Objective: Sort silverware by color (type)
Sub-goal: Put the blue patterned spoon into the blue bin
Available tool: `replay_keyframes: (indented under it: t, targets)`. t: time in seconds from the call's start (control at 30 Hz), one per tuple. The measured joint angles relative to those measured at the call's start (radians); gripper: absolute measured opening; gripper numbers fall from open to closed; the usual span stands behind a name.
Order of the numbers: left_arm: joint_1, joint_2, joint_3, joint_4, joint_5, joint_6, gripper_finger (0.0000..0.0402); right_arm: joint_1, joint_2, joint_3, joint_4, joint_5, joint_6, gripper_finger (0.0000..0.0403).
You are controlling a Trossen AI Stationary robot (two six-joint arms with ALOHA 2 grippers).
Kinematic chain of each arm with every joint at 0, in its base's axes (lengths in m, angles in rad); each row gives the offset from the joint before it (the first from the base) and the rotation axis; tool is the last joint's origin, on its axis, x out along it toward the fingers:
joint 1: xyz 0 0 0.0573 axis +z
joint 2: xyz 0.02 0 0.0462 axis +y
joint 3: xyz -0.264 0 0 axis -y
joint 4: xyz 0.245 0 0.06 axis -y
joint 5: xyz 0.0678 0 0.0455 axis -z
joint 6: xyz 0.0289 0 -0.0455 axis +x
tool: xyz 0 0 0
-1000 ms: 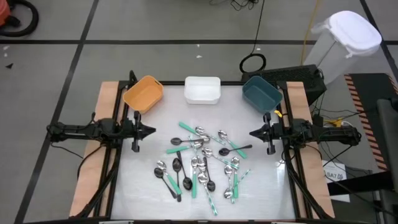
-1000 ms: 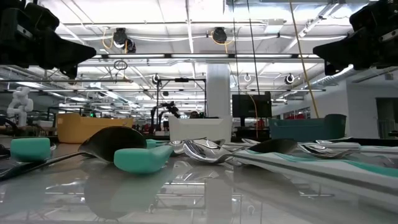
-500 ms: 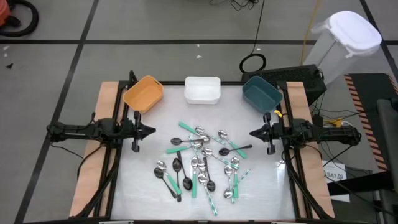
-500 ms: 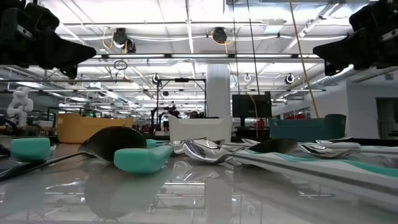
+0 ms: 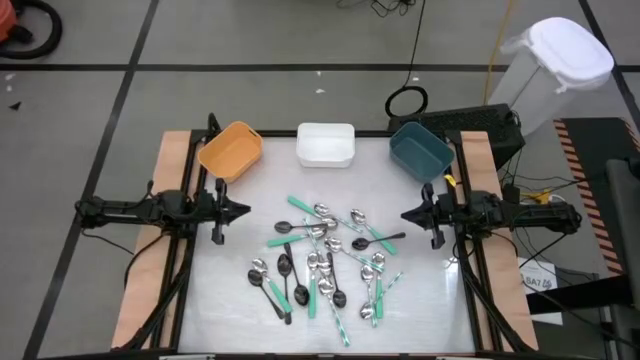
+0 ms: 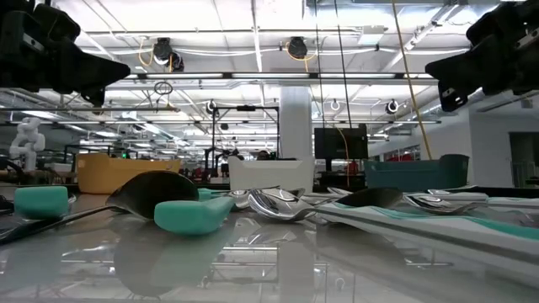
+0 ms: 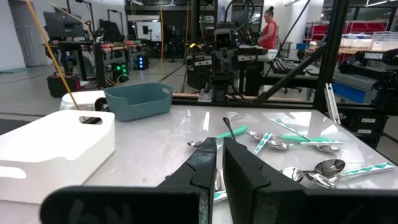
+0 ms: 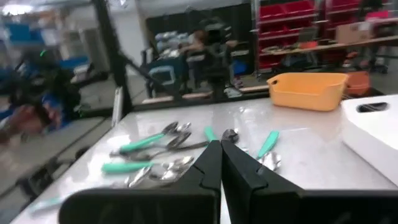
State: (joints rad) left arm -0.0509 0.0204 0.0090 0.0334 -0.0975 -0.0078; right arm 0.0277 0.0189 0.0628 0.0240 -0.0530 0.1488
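Note:
The silverware (image 5: 325,260) lies in a loose heap on the white table's middle: several small spoons with black, mint-green or patterned green-and-white handles, crossing one another. They also show in the left wrist view (image 7: 280,143) and the right wrist view (image 8: 168,149). My left gripper (image 5: 245,210) hovers left of the heap, pointing level toward it, shut and holding nothing (image 7: 219,146). My right gripper (image 5: 405,214) hovers right of the heap, level and facing it, shut and holding nothing (image 8: 221,149). Both hang well above the table (image 6: 118,71) (image 6: 434,71).
Three bins stand in a row along the far edge: orange (image 5: 231,150) at the left, white (image 5: 325,144) in the middle, teal (image 5: 420,148) at the right. Bare table lies between the heap and the bins and beside each gripper. A person (image 7: 268,28) stands in the room beyond.
My right gripper has rolled a little about the line it points along, staying where it was and staying shut. The spoons have not moved.

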Motion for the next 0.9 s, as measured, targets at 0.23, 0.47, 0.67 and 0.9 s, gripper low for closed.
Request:
replay_keyframes:
  t: [0.23, 0.47, 0.67, 0.9]
  targets:
    - [0.000, 0.000, 0.000, 0.001, 0.000, 0.000, 0.0031, 0.000, 0.094, 0.174, -0.061, -0.030, -0.054, 0.0000]
    - [0.000, 0.000, 0.000, 0.021, 0.000, 0.004, 0.0031, 0.000, 0.299, 0.456, -0.267, -0.030, -0.056, 0.0000]
    - [0.000, 0.000, 0.000, 0.020, 0.000, 0.004, 0.0031, 0.000, 0.506, 0.726, -0.444, -0.028, -0.043, 0.0000]
    - [0.000, 0.000, 0.000, 0.021, 0.000, -0.016, 0.0031, 0.000, 0.704, 0.997, -0.712, -0.027, -0.010, 0.0000]
